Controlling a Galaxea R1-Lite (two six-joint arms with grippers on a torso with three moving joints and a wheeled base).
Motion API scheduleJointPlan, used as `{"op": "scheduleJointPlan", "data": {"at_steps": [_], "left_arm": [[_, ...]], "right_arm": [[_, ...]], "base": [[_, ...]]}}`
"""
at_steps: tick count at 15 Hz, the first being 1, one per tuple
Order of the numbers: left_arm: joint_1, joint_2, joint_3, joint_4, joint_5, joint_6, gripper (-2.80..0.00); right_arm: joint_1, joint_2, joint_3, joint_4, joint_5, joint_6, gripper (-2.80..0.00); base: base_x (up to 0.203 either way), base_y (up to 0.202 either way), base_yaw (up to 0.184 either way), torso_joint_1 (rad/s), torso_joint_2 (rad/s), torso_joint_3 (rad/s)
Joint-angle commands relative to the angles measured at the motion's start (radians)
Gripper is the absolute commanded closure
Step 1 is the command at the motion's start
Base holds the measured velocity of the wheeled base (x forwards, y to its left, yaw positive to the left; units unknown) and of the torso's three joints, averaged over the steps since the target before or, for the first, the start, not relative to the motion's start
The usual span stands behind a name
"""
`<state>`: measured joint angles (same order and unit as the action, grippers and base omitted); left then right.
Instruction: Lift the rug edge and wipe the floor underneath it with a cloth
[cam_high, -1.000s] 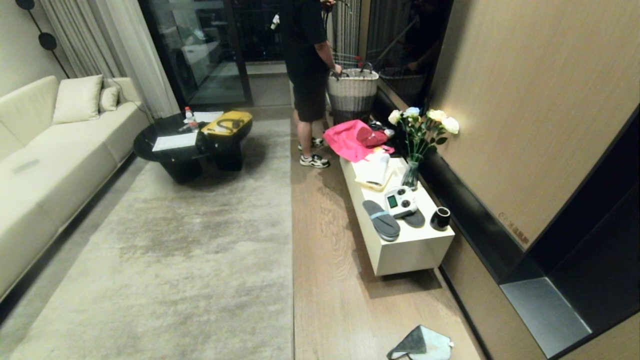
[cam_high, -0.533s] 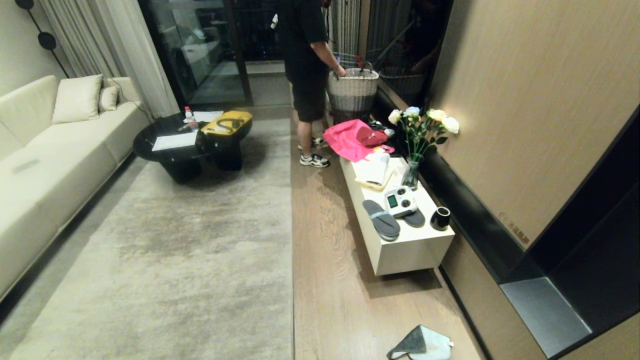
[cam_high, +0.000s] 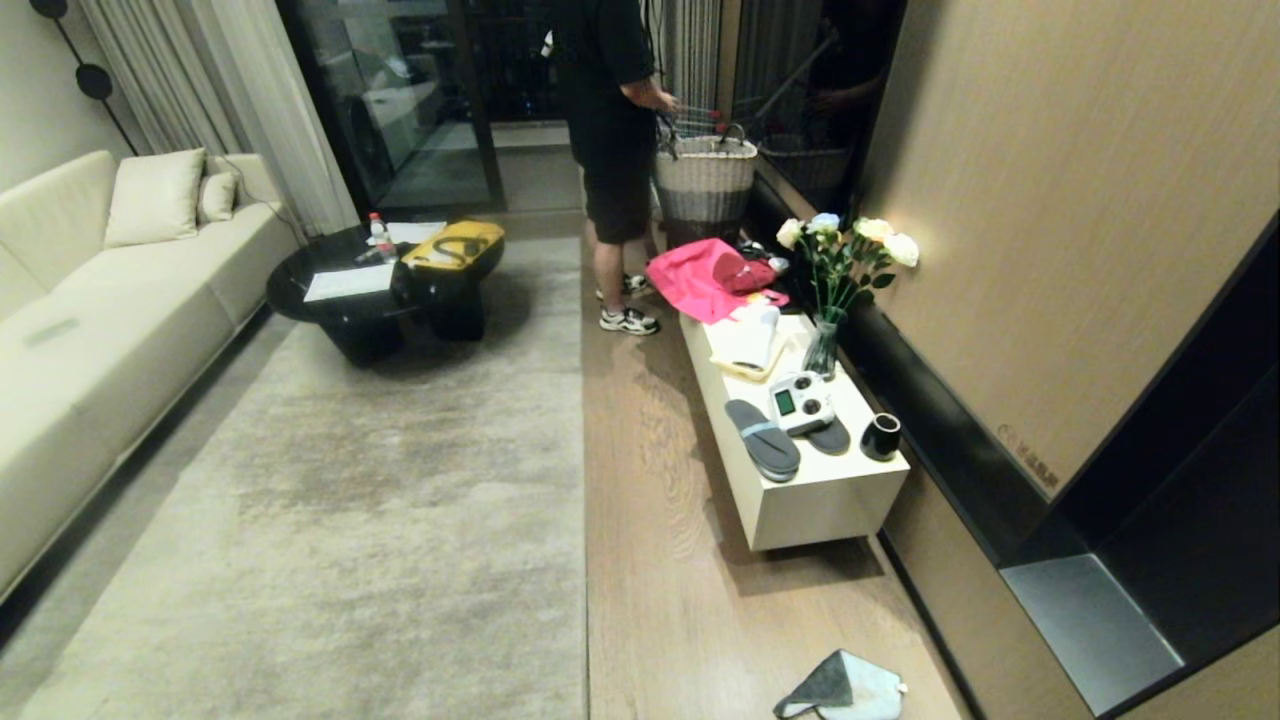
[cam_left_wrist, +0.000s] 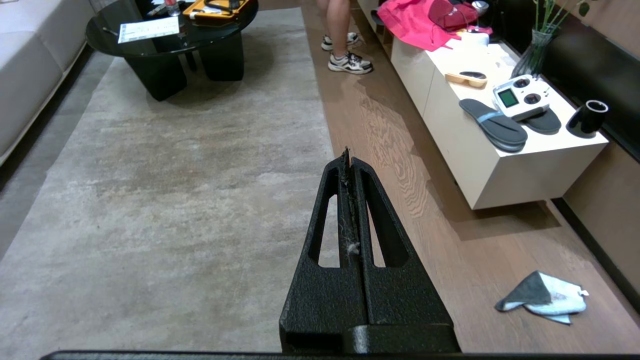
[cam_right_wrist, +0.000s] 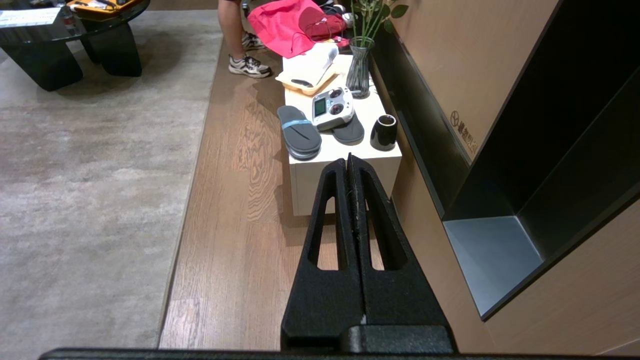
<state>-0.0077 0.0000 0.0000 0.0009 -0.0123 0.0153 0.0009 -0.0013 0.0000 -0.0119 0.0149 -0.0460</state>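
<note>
A large beige-grey rug (cam_high: 380, 500) lies flat, and its straight rug edge (cam_high: 584, 500) runs along the wood-grain floor (cam_high: 660, 560). The cloth (cam_high: 845, 690), dark grey and pale mint, lies crumpled on the planks at the near right, also in the left wrist view as the cloth (cam_left_wrist: 542, 297). My left gripper (cam_left_wrist: 348, 156) hangs shut and empty above the rug edge (cam_left_wrist: 327, 135), with lint between its fingers. My right gripper (cam_right_wrist: 349, 159) is shut and empty above the floor (cam_right_wrist: 235, 210), pointing at the low cabinet. Neither arm shows in the head view.
A low white cabinet (cam_high: 800, 500) with slippers, a controller, a black cup, a vase and pink fabric (cam_high: 700, 275) stands right of the plank strip. A person (cam_high: 615, 150) stands at a basket (cam_high: 705, 180) far back. A black coffee table (cam_high: 385, 290) and cream sofa (cam_high: 90, 330) sit left.
Only the person at the back has shifted an arm over the basket. The rug, the cloth and both grippers are as before.
</note>
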Motion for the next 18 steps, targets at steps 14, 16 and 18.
{"op": "scheduleJointPlan", "data": {"at_steps": [14, 16, 18], "left_arm": [[0.0, 0.0, 0.0, -0.001, 0.0, 0.0, 0.0], [0.0, 0.0, 0.0, -0.001, 0.0, 0.0, 0.0], [0.0, 0.0, 0.0, -0.001, 0.0, 0.0, 0.0]], "right_arm": [[0.001, 0.001, 0.0, 0.0, 0.0, 0.012, 0.0], [0.0, 0.001, 0.0, 0.0, 0.0, 0.011, 0.0], [0.001, 0.001, 0.0, -0.001, 0.0, 0.011, 0.0]], "base": [[0.0, 0.0, 0.0, 0.0, 0.0, 0.0], [0.0, 0.0, 0.0, 0.0, 0.0, 0.0], [0.0, 0.0, 0.0, 0.0, 0.0, 0.0]]}}
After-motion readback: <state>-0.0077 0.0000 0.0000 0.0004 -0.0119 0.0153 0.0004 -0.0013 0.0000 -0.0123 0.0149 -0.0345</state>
